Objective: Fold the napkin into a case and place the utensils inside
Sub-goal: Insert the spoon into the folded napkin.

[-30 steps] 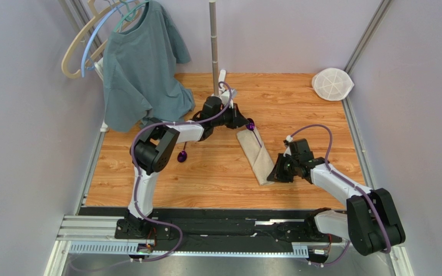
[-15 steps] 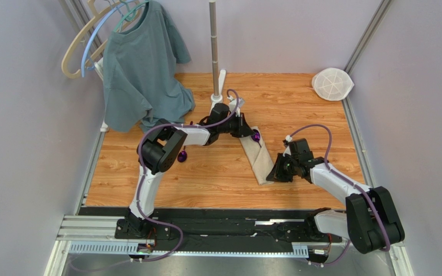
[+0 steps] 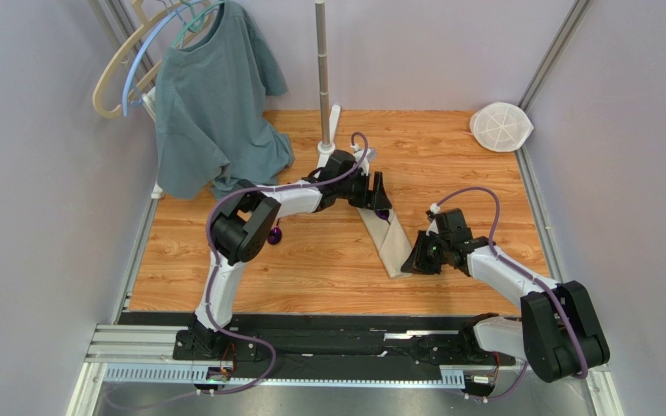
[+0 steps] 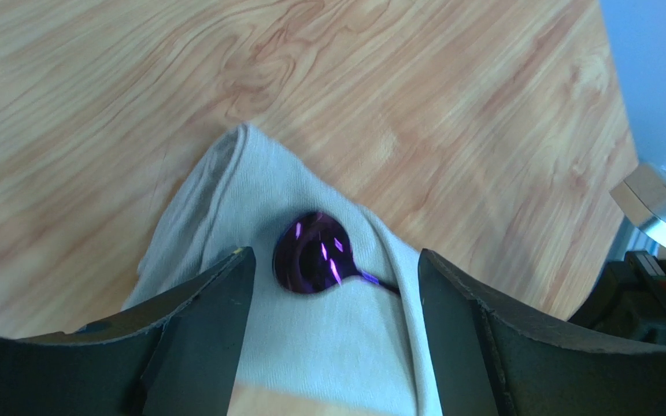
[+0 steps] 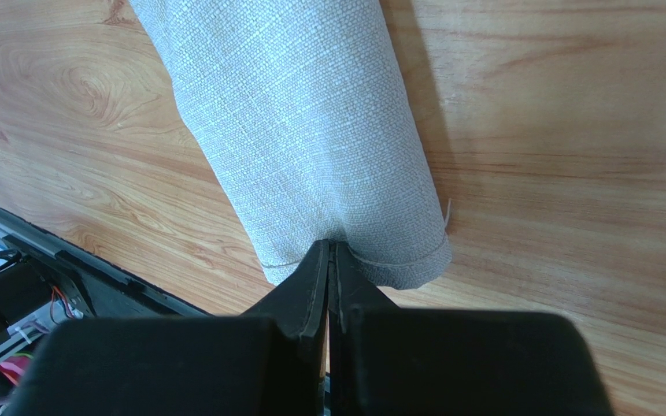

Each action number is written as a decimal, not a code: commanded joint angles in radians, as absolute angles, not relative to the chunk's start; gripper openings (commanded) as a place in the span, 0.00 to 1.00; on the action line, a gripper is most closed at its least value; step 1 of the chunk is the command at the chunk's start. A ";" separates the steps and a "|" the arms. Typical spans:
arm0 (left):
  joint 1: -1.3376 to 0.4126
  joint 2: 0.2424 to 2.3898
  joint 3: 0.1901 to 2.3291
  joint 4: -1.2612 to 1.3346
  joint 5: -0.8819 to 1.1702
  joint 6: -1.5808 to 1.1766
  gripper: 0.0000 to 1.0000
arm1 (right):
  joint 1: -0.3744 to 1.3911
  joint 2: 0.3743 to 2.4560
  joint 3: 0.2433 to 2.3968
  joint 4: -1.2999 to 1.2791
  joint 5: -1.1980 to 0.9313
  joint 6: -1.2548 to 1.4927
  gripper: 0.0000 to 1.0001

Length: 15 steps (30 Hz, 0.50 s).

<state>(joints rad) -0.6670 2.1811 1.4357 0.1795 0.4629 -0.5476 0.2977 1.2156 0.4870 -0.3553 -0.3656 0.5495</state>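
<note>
On table [image 3: 467, 173]: one case [image 3: 389, 241], one tucked spoon [image 4: 315, 264], one loose spoon [image 3: 274, 235].

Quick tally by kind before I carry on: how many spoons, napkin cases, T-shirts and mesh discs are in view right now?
Spoons: 2
Case: 1
T-shirt: 1
Mesh disc: 1
Total: 5

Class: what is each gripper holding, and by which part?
Right gripper pinches the case at its near end. Left gripper is open, holding nothing; a spoon lies between its jaws.
</note>
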 commanded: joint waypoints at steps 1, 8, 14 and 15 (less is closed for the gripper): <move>-0.658 1.918 1.441 -0.152 0.267 -0.402 0.78 | 0.296 1.194 0.506 -0.383 -0.333 0.506 0.00; -0.554 1.574 1.298 -0.638 -0.122 -0.328 0.75 | 0.298 1.155 0.571 -0.454 -0.308 0.463 0.00; -0.399 1.366 0.973 -0.628 -0.032 -0.448 0.72 | 0.302 1.105 0.620 -0.472 -0.331 0.457 0.00; -0.387 1.336 0.886 -0.539 -0.016 -0.454 0.73 | 0.302 1.095 0.621 -0.471 -0.339 0.459 0.00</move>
<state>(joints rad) -0.4458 1.4021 1.0840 -0.5198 -0.0502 -0.4046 0.2981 1.1488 0.5655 -0.4595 -0.3321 0.4850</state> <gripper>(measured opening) 0.725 0.006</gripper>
